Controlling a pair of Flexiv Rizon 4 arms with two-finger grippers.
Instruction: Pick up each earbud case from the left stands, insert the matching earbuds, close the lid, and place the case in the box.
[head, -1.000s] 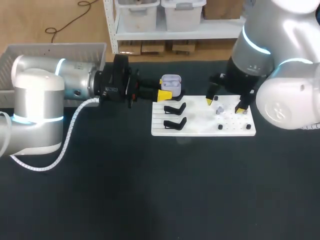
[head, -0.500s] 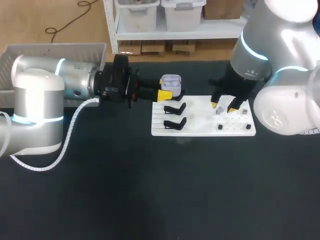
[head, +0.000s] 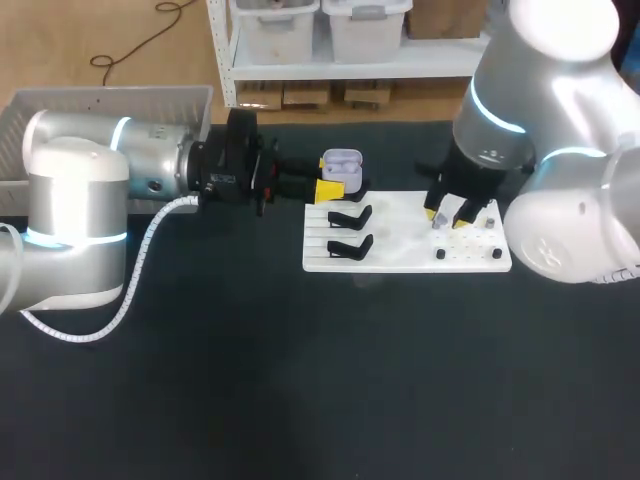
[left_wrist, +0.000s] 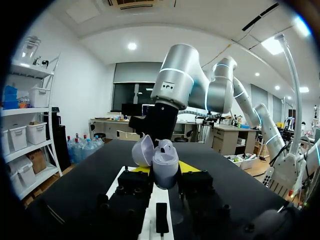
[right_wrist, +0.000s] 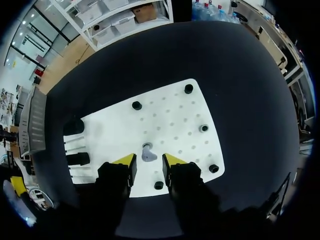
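A small pale label (head: 222, 180) sits on the black wrist of the left arm (head: 120, 170), too small to read from here.

The left arm lies level over the bench (head: 300, 390), coming in from its left edge toward the far middle. The left hand (left_wrist: 164, 167) is clamped on the earbud case (left_wrist: 165, 175), a yellow tip pressed to each side of it. The lavender case stands upright with its lid (left_wrist: 142, 150) swung open. It hangs just off the far left corner of the white board (head: 400, 255).

The right arm (head: 540, 120) drops steeply from the bench's right side, with the right hand (right_wrist: 148, 161) pointing down at the board's right half. Its fingers are a little apart. A grey earbud (right_wrist: 147, 153) lies on the board in the gap just ahead of the tips. From the wrist view neither tip seems to touch it, though the gap is narrow.

Three black stands (head: 350, 217) sit one behind the other near the board's left edge. Black pegs (right_wrist: 188, 89) dot the edges of its right half. The board lies on the far half of the bench, right of centre.

The box (head: 110, 100), a pale slatted crate, sits at the bench's far left corner, well apart from both hands.
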